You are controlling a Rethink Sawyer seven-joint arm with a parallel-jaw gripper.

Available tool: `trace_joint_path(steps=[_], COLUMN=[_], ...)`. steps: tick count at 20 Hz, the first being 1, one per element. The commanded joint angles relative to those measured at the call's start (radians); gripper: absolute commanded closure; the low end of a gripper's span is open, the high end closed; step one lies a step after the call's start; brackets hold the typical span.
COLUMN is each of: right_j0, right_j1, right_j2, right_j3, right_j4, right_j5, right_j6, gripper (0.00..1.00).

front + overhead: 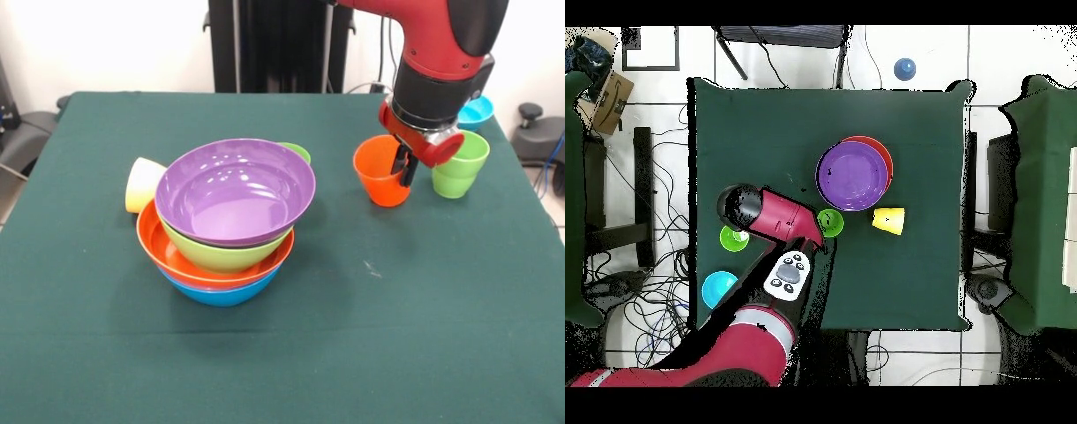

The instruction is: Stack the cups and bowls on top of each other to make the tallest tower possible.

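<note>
Nearest me stands the tower (225, 221) on the green worktop (397, 336): blue bowl (221, 293) lowest, then orange bowl (159, 252), lime green bowl (221, 254) and purple bowl (234, 190) nested on top. Just behind it on one side I see the yellow cup (141, 184) lying tipped over, and on the other side a green cup (298, 152) peeks out. Further over stands the orange cup (380, 172), with the gripper (408, 168) at its rim, one finger seemingly inside; whether it is clamped I cannot tell. Beside that stands the light green cup (459, 164), and a turquoise bowl (477, 110) sits behind the arm.
</note>
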Motion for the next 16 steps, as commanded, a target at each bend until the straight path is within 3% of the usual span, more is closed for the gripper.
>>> trace_joint_path(steps=[1, 7, 16], right_j0=[0.013, 0.019, 0.007], right_j1=[0.045, 0.038, -0.12], right_j2=[0.101, 0.085, 0.047], right_j3=[0.009, 0.005, 0.069], right_j4=[-0.002, -0.005, -0.047], right_j5=[-0.059, -0.037, 0.113], right_j6=[0.147, 0.154, 0.1], gripper=[1.0, 1.0, 1.0])
